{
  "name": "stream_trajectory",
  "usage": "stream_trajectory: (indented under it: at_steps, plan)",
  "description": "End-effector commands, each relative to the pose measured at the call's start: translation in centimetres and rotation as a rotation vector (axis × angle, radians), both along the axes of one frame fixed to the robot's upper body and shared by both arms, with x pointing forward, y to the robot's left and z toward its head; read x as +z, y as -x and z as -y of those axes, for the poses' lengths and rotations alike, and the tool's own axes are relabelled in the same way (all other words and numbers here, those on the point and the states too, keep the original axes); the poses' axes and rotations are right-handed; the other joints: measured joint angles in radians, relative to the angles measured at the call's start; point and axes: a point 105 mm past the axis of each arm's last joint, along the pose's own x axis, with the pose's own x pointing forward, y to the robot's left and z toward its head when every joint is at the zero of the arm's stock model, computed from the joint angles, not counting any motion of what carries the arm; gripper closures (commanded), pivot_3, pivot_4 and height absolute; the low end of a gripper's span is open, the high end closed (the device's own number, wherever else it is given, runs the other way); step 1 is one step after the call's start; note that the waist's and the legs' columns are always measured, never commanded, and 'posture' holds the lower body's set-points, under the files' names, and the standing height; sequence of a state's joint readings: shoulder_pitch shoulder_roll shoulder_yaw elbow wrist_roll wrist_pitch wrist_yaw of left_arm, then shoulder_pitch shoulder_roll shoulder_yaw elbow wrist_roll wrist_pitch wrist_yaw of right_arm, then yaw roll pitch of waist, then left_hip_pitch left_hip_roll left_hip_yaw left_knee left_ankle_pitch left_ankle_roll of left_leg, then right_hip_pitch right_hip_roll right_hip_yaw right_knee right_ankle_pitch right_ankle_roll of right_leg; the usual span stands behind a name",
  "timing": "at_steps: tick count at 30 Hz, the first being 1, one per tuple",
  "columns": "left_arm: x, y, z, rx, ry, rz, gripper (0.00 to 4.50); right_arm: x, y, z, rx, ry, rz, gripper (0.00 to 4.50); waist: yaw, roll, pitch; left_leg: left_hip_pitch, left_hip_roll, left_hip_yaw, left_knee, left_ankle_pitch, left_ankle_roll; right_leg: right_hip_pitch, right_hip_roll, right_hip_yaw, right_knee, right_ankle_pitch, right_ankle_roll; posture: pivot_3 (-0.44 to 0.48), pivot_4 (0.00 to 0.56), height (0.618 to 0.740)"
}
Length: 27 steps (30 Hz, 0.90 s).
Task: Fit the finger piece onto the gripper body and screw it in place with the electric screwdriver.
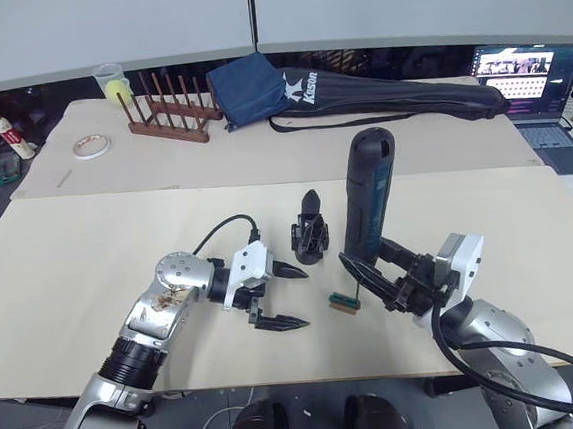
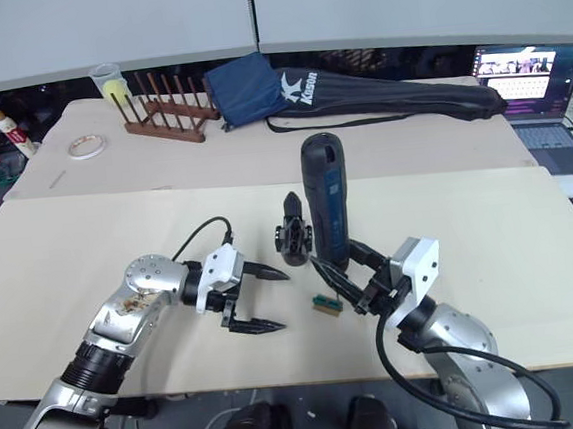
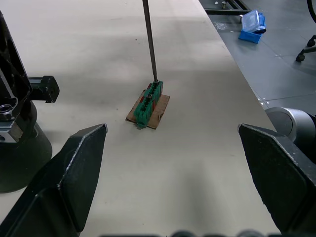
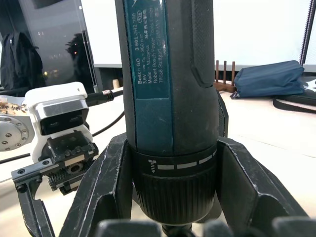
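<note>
light wooden table (image 1: 92, 282) bearing the work, with a long black fabric bag (image 1: 397, 96) and a wooden rack (image 1: 167, 114) on the far table behind it. the electric screwdriver (image 1: 367, 197) stands near upright at the table's middle, clamped low on its barrel between the two fingers of the right gripper (image 1: 376, 267), which press against opposite sides of the dark collar; its thin metal bit (image 3: 150, 42) descends to touch the top of a small green block (image 3: 148, 102) lying on a scrap of brown card. the gripper body (image 1: 309, 231) sits upright on the table just to the left of the screwdriver, one pointed finger rising from it, touched by neither arm. the left gripper (image 1: 279, 295) hovers low over the table beside the gripper body, its fingers (image 3: 74, 173) spread wide and holding nothing, the green block lying ahead of the gap between them. the finger piece cannot be made out as a separate part.
</note>
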<state>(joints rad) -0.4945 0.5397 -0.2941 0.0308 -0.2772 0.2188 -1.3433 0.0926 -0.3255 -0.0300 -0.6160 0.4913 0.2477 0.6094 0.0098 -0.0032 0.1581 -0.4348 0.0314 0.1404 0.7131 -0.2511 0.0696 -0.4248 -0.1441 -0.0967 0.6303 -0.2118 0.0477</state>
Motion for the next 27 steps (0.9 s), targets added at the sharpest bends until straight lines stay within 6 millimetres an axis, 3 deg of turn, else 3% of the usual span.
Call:
stream_trajectory:
  at_steps: [1, 27]
  plan:
    - [0.91, -0.10, 0.29, -0.014, 0.022, 0.040, 0.00, 1.91, 0.68, -0.02, 0.010, -0.021, 0.100, 2.55, 0.000, 0.000, 0.000, 0.000, 0.000, 0.000, 0.000, 0.000, 0.000, 0.000, 0.000, 0.000, 0.000, 0.000, 0.000, 0.000, 0.150, 0.730]
    - [0.89, -0.11, 0.29, -0.016, 0.020, 0.044, 0.00, 1.40, 0.73, 0.16, 0.002, -0.020, 0.080, 2.55, 0.000, 0.000, 0.000, 0.000, 0.000, 0.000, 0.000, 0.000, 0.000, 0.000, 0.000, 0.000, 0.000, 0.000, 0.000, 0.000, 0.150, 0.730]
